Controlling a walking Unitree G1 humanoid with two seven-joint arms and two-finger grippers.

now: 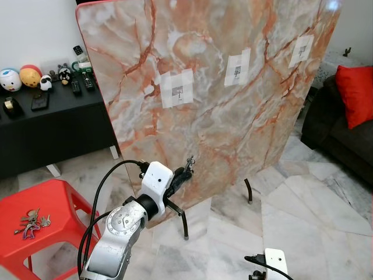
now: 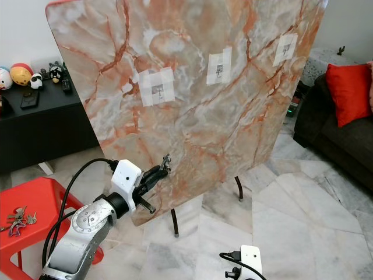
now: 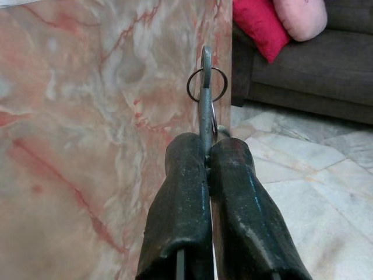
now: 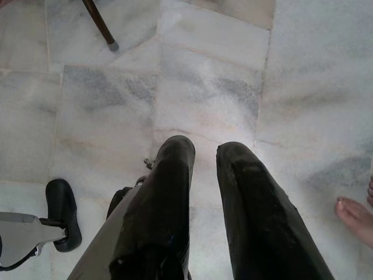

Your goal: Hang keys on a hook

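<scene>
- Left eye view: my left gripper (image 1: 185, 171) is raised in the lower centre of the frame, its fingers clenched on a key (image 1: 189, 161) that sits against the lower part of the tilted marble board (image 1: 233, 134). Three hooks, each on a patch of white tape, run across the upper board: the left hook (image 1: 178, 92), the middle hook (image 1: 237, 71) and the right hook (image 1: 302, 49). At lower left a bunch of keys (image 1: 31, 223) lies on a red stool (image 1: 55, 204). At upper left a black cabinet (image 1: 58, 128) carries toy figures and remotes; a dark sofa (image 1: 338, 137) with a red cushion (image 1: 356, 93) is at the right edge
- Right eye view: the same scene; my right wrist (image 2: 250, 259) pokes in at the bottom edge, hanging low
- Left wrist view: my two black fingers (image 3: 186, 192) grip the key's (image 3: 206, 99) shank, blade on edge, with a wire ring (image 3: 207, 84) through its head, beside the board's edge
- Right wrist view: my right gripper (image 4: 204, 157) hangs over the marble floor (image 4: 192, 87), fingers released with a gap between them; a person's bare toes (image 4: 354, 213) show at the right edge
</scene>
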